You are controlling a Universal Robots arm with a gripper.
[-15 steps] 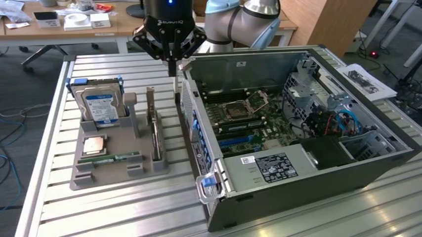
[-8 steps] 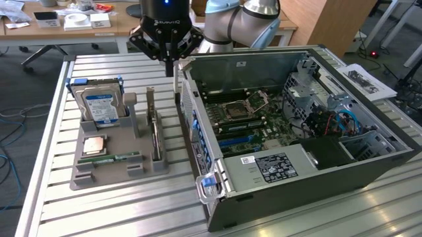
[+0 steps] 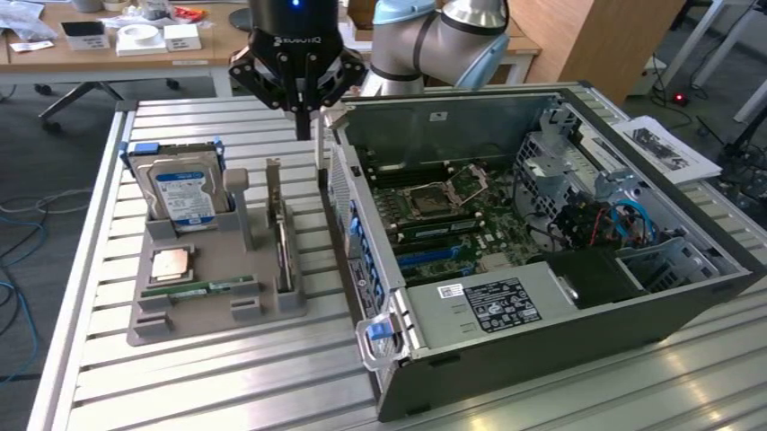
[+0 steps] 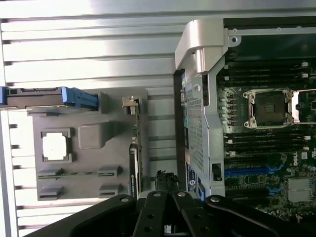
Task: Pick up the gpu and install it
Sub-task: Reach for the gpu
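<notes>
**Exterior view**
- Gripper [image 3: 302, 126]: black, pointing straight down, fingertips pressed together. It hangs over the strip of table [image 3: 180, 377] between the tray and the case, near the case's far corner.
- Gpu [image 3: 279, 229]: thin card standing on its long edge in a slot of the tray, at the side nearest the case.
- Gpu to gripper: the card is lower than the fingertips, slightly toward the exterior view's left and nearer the camera. The two are apart, with no contact.
- Tray [image 3: 156, 328]: grey moulded holder lying flat on the slatted table.
- Hard drive [image 3: 180, 193]: silver with a blue label, upright at the tray's far end.
- CPU [image 3: 171, 262]: square chip lying flat in a recess.
- Memory stick [image 3: 198, 289]: narrow and green, standing on its long edge just in front of the CPU.
- Case [image 3: 540, 332]: on its side with the panel off and the motherboard [image 3: 444, 224] exposed.

**Wrist view**
- Gripper [image 4: 165, 183]: linkages spread, tips clenched together.
- Gpu [image 4: 137, 143]: seen edge-on as a thin strip in its slot, running along the tray [image 4: 89, 163] edge that faces the case [image 4: 197, 123].
- Gpu to gripper: the tips sit just beside one end of the card, on its case side, over the gap between tray and case wall.
- CPU [image 4: 54, 147]: flat in its recess, well apart from the tips.
- Hard drive [image 4: 49, 97]: blue-railed, at the tray's end.
</notes>
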